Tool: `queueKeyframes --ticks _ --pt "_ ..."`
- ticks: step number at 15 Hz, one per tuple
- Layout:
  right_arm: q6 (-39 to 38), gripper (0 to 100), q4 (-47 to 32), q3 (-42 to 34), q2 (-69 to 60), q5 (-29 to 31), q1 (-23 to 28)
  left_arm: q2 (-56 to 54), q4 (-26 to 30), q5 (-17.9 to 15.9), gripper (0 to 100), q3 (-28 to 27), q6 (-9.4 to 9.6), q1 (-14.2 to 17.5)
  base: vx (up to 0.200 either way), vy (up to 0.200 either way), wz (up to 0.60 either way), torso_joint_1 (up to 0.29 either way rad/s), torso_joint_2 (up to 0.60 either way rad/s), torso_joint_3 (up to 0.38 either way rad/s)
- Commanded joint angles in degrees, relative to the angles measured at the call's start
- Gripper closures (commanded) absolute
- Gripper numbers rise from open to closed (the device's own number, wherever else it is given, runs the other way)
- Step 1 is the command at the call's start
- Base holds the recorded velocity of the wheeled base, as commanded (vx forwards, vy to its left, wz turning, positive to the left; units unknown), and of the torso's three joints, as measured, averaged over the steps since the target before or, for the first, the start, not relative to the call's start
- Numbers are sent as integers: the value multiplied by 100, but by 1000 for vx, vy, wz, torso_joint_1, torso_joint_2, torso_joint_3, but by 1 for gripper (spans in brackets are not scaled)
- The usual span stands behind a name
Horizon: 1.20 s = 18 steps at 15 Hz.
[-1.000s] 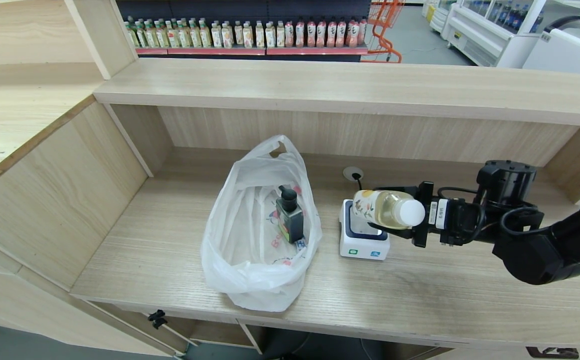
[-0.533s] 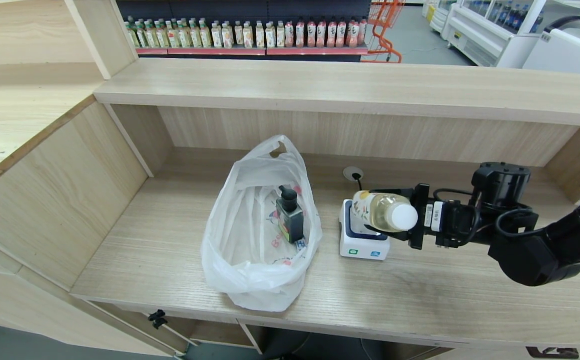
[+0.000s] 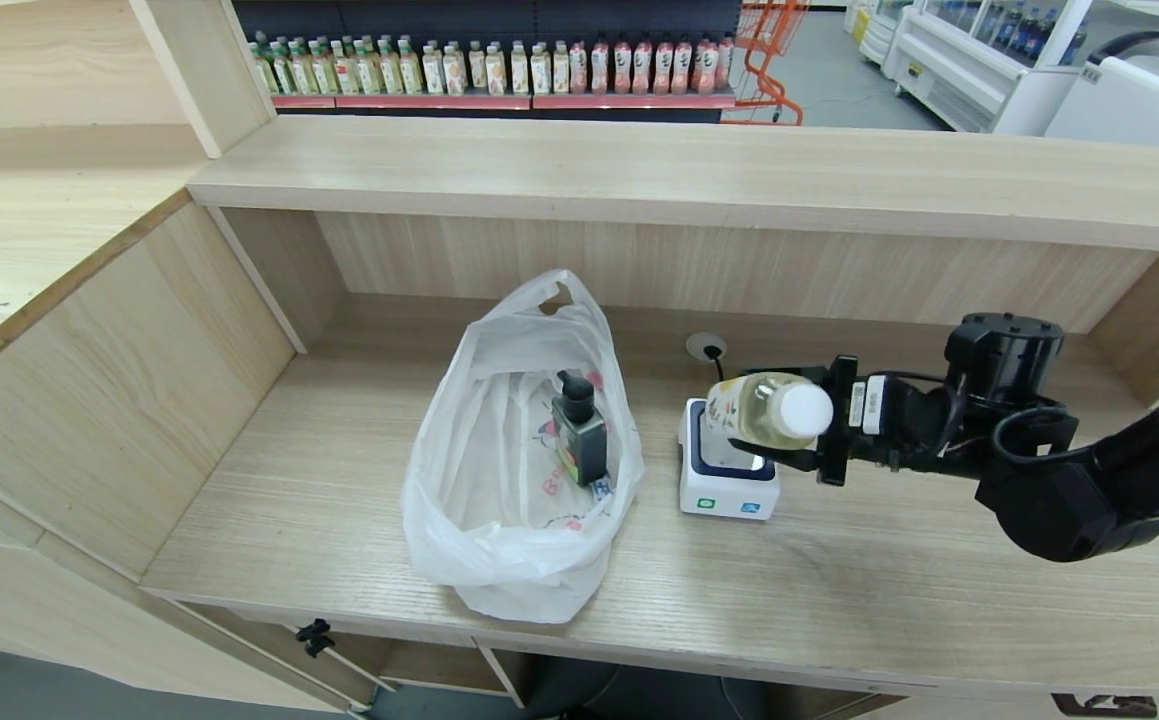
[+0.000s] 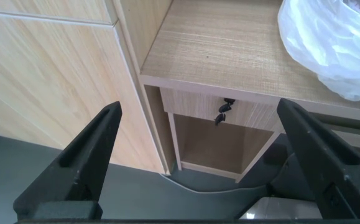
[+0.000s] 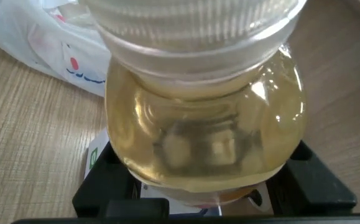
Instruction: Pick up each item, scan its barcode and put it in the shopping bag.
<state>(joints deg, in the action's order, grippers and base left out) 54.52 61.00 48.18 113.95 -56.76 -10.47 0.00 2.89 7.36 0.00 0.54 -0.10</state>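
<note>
**Drink bottle over the scanner**

My right fingers (image 3: 777,418) are pinching the drink bottle (image 3: 754,410) from both sides. The bottle lies on its side in the air, just above the white scanner (image 3: 728,488). Its white cap points back at my arm. From my right wrist I look past the cap and see the pale yellow drink (image 5: 204,124) inside.

My left fingers (image 4: 195,162) are spread wide and hold nothing. They are raised above table height, off the near edge of the tabletop (image 3: 839,580).

The shopping bag (image 3: 459,480) stands open just beside the scanner. A dark pump bottle (image 3: 579,435) is already in it.

I think the bottle is a bit heavy, because it looks nearly full. It is round and smooth, so it could slip or roll in my grip. The plastic may bend a little if I squeeze too hard. The best place to hold it seems to be around the wide body, not the cap.

The bag is soft and floppy. I think the bottle should go in gently, beside the pump bottle, so the bag does not tip.
</note>
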Motion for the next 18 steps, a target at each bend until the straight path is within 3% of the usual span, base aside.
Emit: queueKeyframes --ticks 1,3,5,9,18 --pt "-1259 100 70 306 -751 218 45 0 1 2 0 0 -1 1 0 0 0 0 0 0" --pt "-3140 100 61 359 -1322 930 -8 0 1 2 0 0 -1 1 0 0 0 0 0 0" --pt "-4590 100 26 368 -1604 1738 -377 0 -8 2 0 0 -1 1 0 0 0 0 0 0" --pt "-5979 100 -422 280 -1735 2283 -922 0 1 2 0 0 -1 1 0 0 0 0 0 0" --pt "-6216 100 -704 -406 -1867 2310 -2108 0 1 2 0 0 -1 1 0 0 0 0 0 0"
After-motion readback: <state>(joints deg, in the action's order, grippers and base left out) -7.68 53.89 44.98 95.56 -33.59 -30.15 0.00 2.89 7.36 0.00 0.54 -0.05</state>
